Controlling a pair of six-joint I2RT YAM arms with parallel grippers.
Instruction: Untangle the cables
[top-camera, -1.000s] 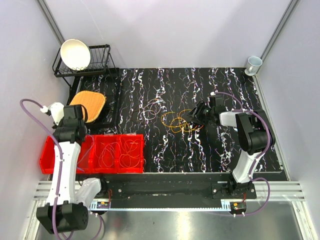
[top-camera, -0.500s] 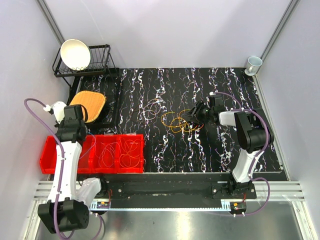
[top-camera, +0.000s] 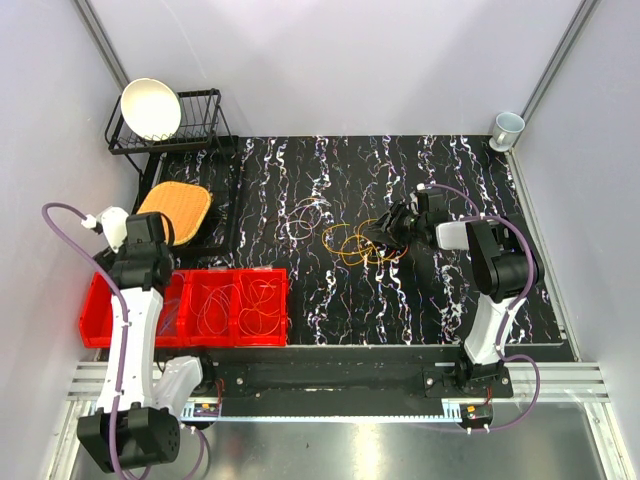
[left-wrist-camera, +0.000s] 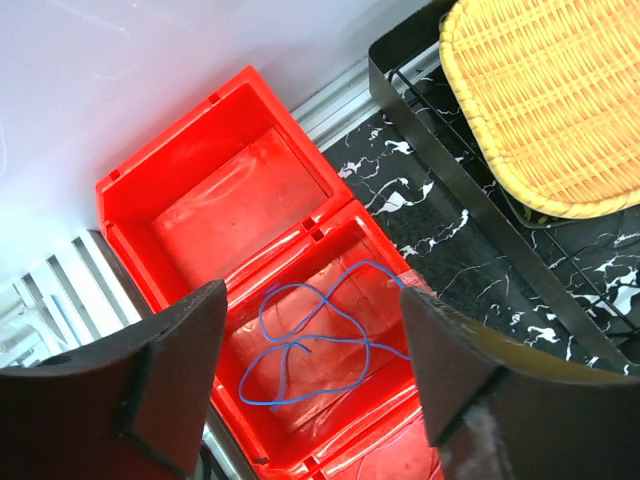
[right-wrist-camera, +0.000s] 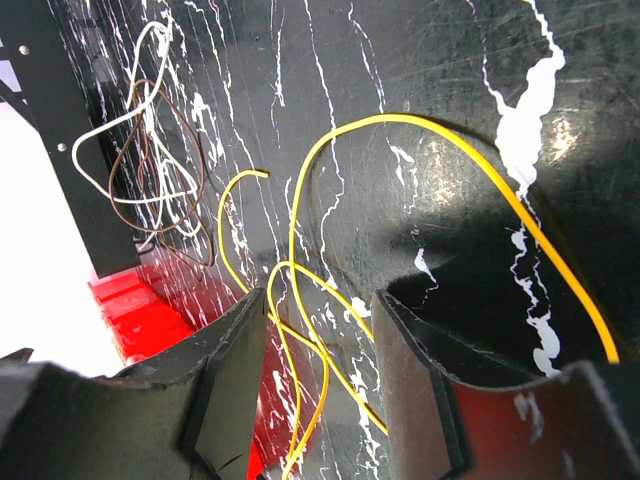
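The left tool hangs over the red bin at the near-left corner of the worktop. Its two dark fingers are spread wide and grip nothing. Straight below them a blue cable lies loose on the floor of one compartment. In the top view the two compartments nearer the worktop's middle each hold thin coiled loops. The right tool sits low over the black mat near the centre of the worktop, its jaws partly apart. Strands of the yellow cable run across the mat through the gap, lying free rather than pinched. This tool is at the right end of a cluster of yellow and orange loops. To the left of that cluster, and apart from it, a whitish cable lies tangled with a darker, brownish strand. Toward the far-left corner stands a black wire rack with a white bowl propped in it, and a woven tray rests just in front. A pale cup stands at the far-right corner of the mat — well apart from every cable
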